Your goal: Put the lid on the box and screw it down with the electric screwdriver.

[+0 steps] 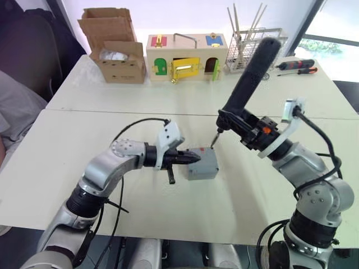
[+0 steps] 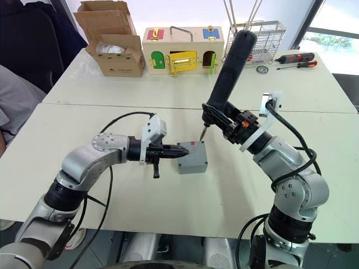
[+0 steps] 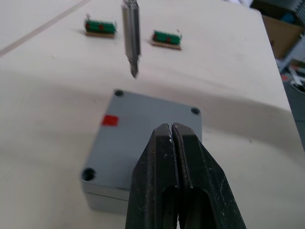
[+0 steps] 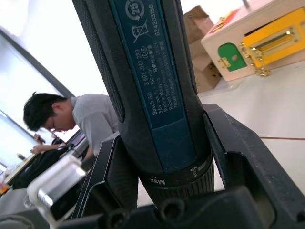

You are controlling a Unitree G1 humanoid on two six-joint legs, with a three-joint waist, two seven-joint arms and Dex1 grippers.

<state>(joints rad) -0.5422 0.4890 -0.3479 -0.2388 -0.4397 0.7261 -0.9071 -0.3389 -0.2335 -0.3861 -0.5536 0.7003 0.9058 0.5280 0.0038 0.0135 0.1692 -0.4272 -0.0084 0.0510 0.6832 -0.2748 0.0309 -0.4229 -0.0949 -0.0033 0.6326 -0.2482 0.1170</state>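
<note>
The lid [image 3: 147, 133] sits on the box [image 2: 192, 158] mid-counter [image 2: 168, 84]. The left claw [image 3: 172, 138], fingers pressed together, hovers above its 9 o'clock edge. The right claw [image 2: 234, 128] clamps the electric screwdriver [image 2: 229, 64], its bit poised over the 1 o'clock corner.

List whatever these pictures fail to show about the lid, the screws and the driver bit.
- Flat grey plastic lid: in the left wrist view its near corner is hidden behind the shut left gripper.
- Corner holes: too small and dark in every view to tell whether screws sit in them.
- Dark blue-black electric screwdriver: the right wrist view is cut off above its bit; the right gripper holds it.
</note>
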